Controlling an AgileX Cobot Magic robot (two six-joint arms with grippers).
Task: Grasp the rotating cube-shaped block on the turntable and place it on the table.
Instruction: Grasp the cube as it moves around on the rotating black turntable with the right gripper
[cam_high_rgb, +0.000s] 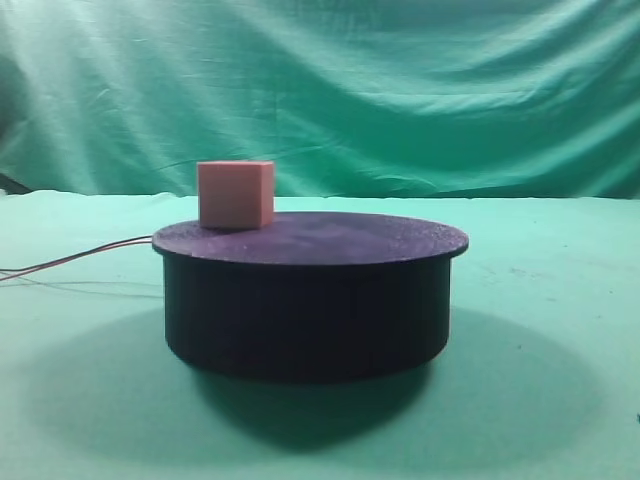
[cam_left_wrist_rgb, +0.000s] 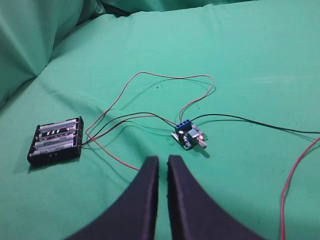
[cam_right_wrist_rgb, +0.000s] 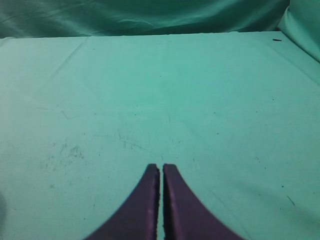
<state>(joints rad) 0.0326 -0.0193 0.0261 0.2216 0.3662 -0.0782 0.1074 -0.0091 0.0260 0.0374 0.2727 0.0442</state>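
The salmon-pink cube-shaped block (cam_high_rgb: 236, 194) stands on the left rear part of the black turntable (cam_high_rgb: 310, 290), which sits on the green table (cam_high_rgb: 560, 330). Thin red wires (cam_high_rgb: 80, 260) trail left from the turntable. Neither gripper shows in the exterior view. My left gripper (cam_left_wrist_rgb: 163, 160) is shut and empty above the green cloth, near the wiring. My right gripper (cam_right_wrist_rgb: 161, 167) is shut and empty over bare green cloth. The block and turntable are out of both wrist views.
In the left wrist view a black battery holder (cam_left_wrist_rgb: 56, 140) lies at the left and a small blue circuit board (cam_left_wrist_rgb: 189, 135) lies just beyond the fingertips, joined by red and black wires (cam_left_wrist_rgb: 150, 95). A wrinkled green backdrop (cam_high_rgb: 320, 90) hangs behind the table.
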